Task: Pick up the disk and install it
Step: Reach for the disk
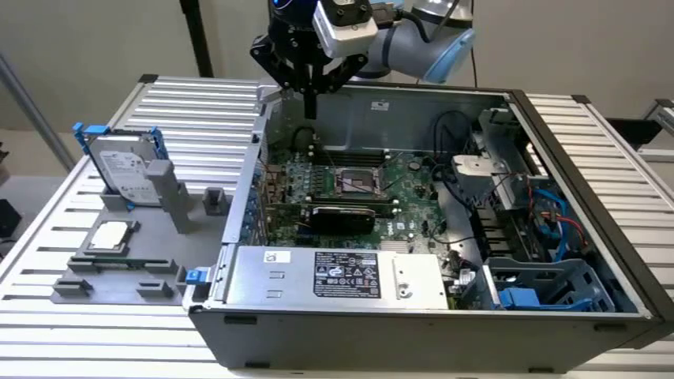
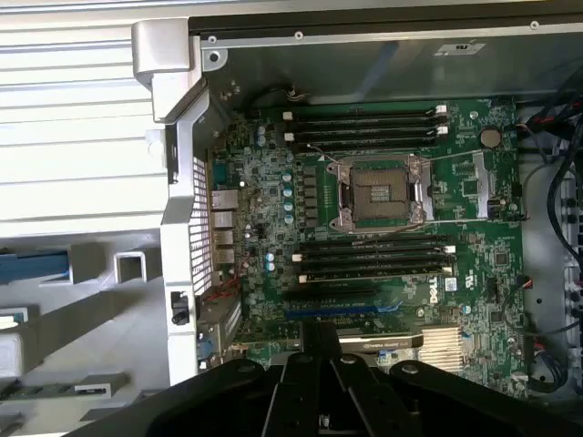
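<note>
while upright, disk (image 1: 121, 170) off end effector (image 1: 312, 109)

- Arm (image 1: 406, 43): rounded silver-grey joint housings, tubular in section.
- Joint cap (image 1: 451, 55): light blue cover that closes the end of one housing.
- Cable (image 1: 419, 28): black, looped beside the wrist.
- Camera box (image 1: 346, 22): pale grey, square-cornered, with a dark front face.
- End effector (image 1: 312, 103): matte black linkages that taper to slim black fingers. The wrist view shows rounded black knuckles (image 2: 239, 369).

grey post (image 1: 169, 193) just beside disk (image 1: 119, 168)
</note>
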`<act>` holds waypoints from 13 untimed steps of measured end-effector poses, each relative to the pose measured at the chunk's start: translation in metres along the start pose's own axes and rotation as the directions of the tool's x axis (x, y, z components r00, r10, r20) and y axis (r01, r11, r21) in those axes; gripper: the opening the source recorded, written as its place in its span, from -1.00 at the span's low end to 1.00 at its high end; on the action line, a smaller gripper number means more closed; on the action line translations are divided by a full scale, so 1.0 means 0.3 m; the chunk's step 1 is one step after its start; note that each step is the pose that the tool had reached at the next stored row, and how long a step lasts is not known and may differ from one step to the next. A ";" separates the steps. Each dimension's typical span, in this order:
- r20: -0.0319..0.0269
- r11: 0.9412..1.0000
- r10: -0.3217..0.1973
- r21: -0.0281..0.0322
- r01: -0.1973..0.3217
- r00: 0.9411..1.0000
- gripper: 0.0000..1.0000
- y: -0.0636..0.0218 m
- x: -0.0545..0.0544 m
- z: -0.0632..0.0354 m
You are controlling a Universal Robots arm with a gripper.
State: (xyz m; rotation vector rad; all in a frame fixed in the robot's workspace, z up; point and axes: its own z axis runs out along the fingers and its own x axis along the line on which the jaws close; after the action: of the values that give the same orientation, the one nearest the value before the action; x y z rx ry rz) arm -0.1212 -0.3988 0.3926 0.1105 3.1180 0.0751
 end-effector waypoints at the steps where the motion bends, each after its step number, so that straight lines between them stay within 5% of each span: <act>1: 0.000 1.000 0.000 0.000 0.000 1.000 -1.00 0.000 0.001 0.000; 13: 0.000 1.000 0.000 0.000 0.000 1.000 -1.00 0.001 0.173 -0.002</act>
State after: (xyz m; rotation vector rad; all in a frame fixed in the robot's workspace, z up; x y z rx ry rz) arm -0.1730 -0.3947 0.3924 0.1106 3.1178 0.0748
